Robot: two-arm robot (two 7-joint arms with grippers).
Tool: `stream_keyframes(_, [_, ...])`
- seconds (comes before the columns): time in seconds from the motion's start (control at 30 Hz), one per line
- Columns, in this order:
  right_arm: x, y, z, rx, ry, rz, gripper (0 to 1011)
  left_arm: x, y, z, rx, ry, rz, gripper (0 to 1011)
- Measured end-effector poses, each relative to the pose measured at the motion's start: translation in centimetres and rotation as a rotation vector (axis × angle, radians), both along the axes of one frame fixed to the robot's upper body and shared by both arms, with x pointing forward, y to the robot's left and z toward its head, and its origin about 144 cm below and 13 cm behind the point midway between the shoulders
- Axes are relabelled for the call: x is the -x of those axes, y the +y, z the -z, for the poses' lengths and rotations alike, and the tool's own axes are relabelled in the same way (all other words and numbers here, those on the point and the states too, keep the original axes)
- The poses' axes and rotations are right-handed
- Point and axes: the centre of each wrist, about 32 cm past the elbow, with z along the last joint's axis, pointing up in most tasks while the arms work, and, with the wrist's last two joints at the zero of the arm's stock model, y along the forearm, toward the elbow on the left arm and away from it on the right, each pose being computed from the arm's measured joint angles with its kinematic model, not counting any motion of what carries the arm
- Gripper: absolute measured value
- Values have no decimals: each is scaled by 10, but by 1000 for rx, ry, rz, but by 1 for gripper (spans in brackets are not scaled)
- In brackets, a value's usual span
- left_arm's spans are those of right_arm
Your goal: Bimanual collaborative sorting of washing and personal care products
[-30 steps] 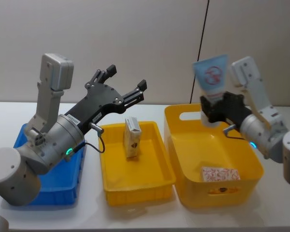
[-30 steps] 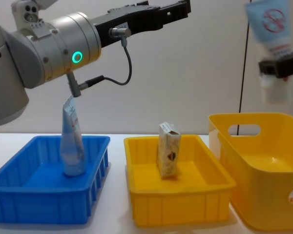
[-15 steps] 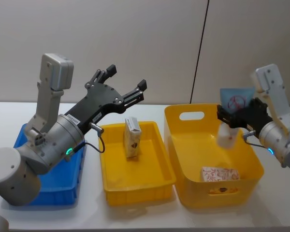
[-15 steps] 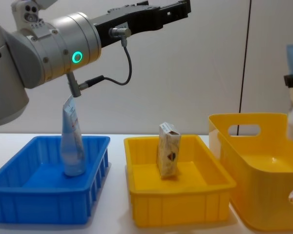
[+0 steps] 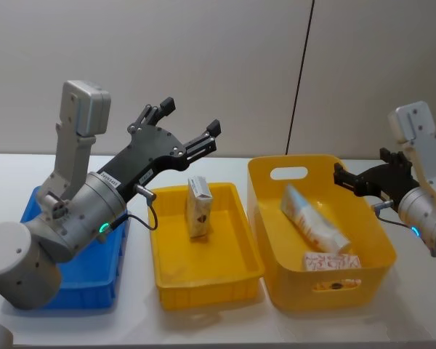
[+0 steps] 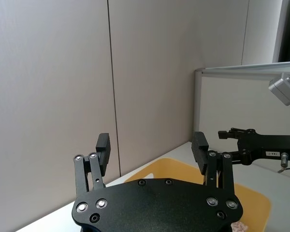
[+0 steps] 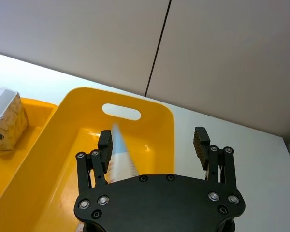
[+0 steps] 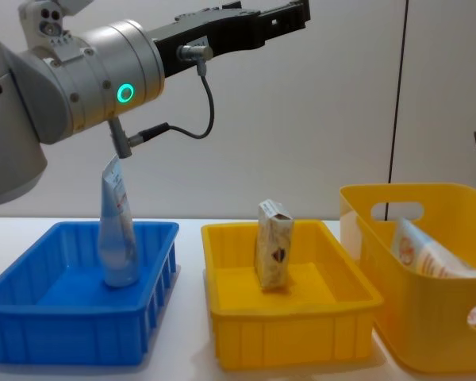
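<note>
Three bins stand in a row on the white table (image 5: 218,331). The deep yellow bin (image 5: 291,171) on the right holds a squeeze tube (image 5: 312,227) lying tilted against a flat carton (image 5: 331,261). The blue bin (image 8: 71,337) holds another tube (image 8: 117,230) standing upright, and the middle yellow tray (image 5: 203,287) holds an upright carton (image 5: 199,206). The left hand (image 5: 180,127), raised above the tray, is spread and empty. The right hand (image 5: 358,179), beside the deep bin's right rim, is spread and empty too.
</note>
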Motion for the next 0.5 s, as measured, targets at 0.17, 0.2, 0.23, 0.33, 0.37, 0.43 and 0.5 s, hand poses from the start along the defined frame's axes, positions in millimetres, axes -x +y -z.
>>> stream_keyframes(0.17, [0, -2, 1, -2, 2, 6, 1004, 0, 0, 0, 0, 0, 0, 1002])
stream_keyframes(0.2, [0, -2, 1, -2, 2, 7, 1004, 0, 0, 0, 0, 0, 0, 1002])
stream_keyframes(0.23, [0, -2, 1, -2, 2, 7, 1004, 0, 0, 0, 0, 0, 0, 1002])
stream_keyframes(0.33, [1, -3, 1, -3, 3, 9, 1004, 0, 0, 0, 0, 0, 0, 1002])
stream_keyframes(0.37, [1, -3, 1, -3, 4, 10, 1004, 0, 0, 0, 0, 0, 0, 1002])
stream_keyframes(0.43, [1, -3, 1, -4, 4, 11, 1004, 0, 0, 0, 0, 0, 0, 1002])
stream_keyframes(0.5, [1, -3, 2, -4, 4, 12, 1004, 0, 0, 0, 0, 0, 0, 1002])
